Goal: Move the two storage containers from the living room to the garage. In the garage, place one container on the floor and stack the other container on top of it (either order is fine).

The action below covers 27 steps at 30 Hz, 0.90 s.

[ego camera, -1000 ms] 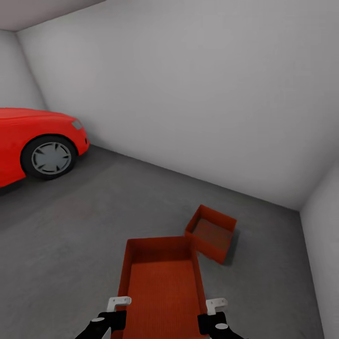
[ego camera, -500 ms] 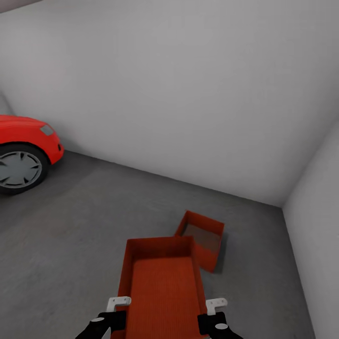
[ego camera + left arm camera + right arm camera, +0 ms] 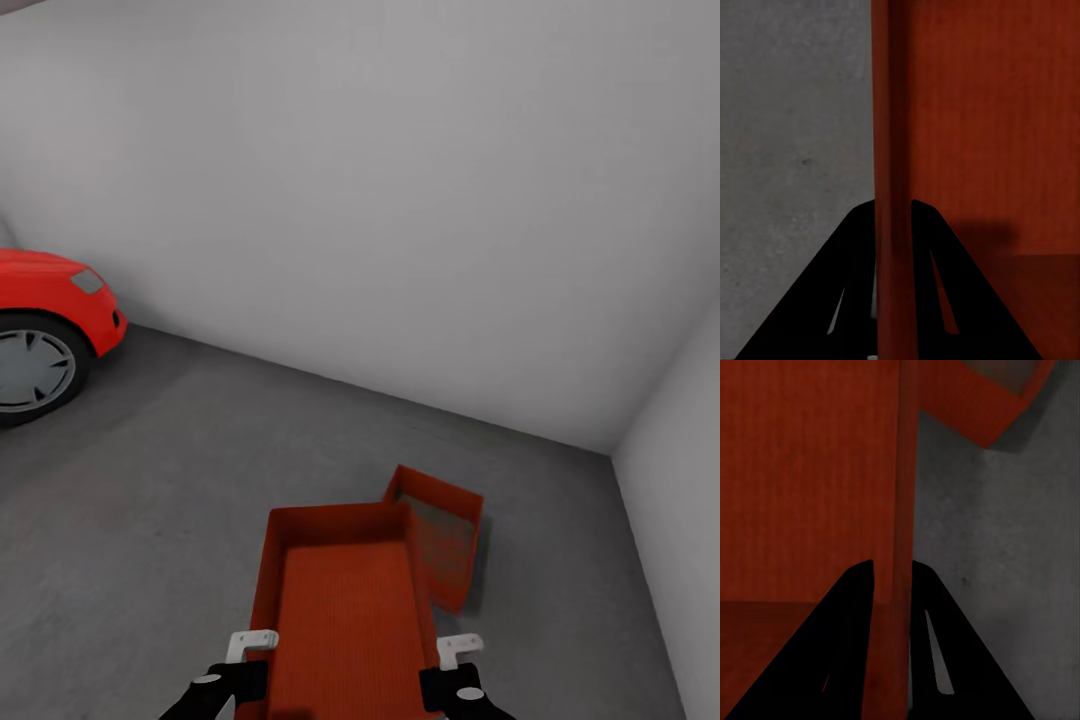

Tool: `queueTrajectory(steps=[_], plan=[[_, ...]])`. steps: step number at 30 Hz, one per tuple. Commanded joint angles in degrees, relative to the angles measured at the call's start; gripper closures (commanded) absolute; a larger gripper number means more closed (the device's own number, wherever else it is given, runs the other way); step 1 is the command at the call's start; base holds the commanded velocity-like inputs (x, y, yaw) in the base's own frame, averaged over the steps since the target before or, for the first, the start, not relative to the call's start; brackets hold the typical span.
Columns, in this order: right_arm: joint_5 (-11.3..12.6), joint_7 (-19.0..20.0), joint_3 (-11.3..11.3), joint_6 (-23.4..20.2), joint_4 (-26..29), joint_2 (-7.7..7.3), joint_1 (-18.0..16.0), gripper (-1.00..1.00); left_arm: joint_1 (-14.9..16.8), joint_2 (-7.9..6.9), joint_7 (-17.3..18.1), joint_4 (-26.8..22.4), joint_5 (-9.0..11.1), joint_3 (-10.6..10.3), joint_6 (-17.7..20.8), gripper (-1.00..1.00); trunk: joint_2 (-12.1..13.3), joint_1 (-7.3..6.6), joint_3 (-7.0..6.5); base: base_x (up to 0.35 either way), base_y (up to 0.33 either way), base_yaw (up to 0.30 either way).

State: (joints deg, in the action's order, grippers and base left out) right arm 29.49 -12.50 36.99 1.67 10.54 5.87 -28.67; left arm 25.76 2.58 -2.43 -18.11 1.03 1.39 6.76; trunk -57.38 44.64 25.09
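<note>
Carrying 1 bin (image 3: 345,610) in the garage, left gripper (image 3: 240,660) and right gripper (image 3: 452,668) each clamped on a side wall; other bin (image 3: 440,535) on the floor (image 3: 150,520) at 1 o'clock. Next: align above, lower.

Right hand (image 3: 891,585) clamps container wall (image 3: 903,472); second container (image 3: 982,405) beyond.

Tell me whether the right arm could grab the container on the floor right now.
Probably not: the right gripper is shut on the carried container's wall, as is the left gripper. The floor container, tilted, lies just beyond, partly hidden behind it.
</note>
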Motion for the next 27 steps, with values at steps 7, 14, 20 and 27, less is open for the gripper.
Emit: queueTrajectory(steps=[7,14,20,27], plan=[[1.4,-0.3,-0.3,0.3,-1.0,-0.95,-0.1,1.00,0.0,-0.04,-0.6,-0.3,-0.8,-0.6,0.5,1.00,0.0,0.04,0.06,0.322,0.000,0.000],[1.4,-0.3,-0.3,0.3,-1.0,-0.95,-0.1,1.00,0.0,-0.04,-0.6,-0.3,-0.8,-0.7,0.5,1.00,0.0,0.04,0.06,0.322,0.000,0.000],[1.3,-0.3,-0.3,0.3,-1.0,-0.95,-0.1,1.00,0.0,-0.04,-0.6,-0.3,-0.8,-0.6,0.5,1.00,0.0,0.04,0.06,0.322,0.000,0.000],[1.4,-0.3,-0.3,0.3,-1.0,-0.95,-0.1,1.00,0.0,-0.04,-0.6,-0.3,-0.8,-0.6,0.5,1.00,0.0,0.04,0.06,0.322,0.000,0.000]])
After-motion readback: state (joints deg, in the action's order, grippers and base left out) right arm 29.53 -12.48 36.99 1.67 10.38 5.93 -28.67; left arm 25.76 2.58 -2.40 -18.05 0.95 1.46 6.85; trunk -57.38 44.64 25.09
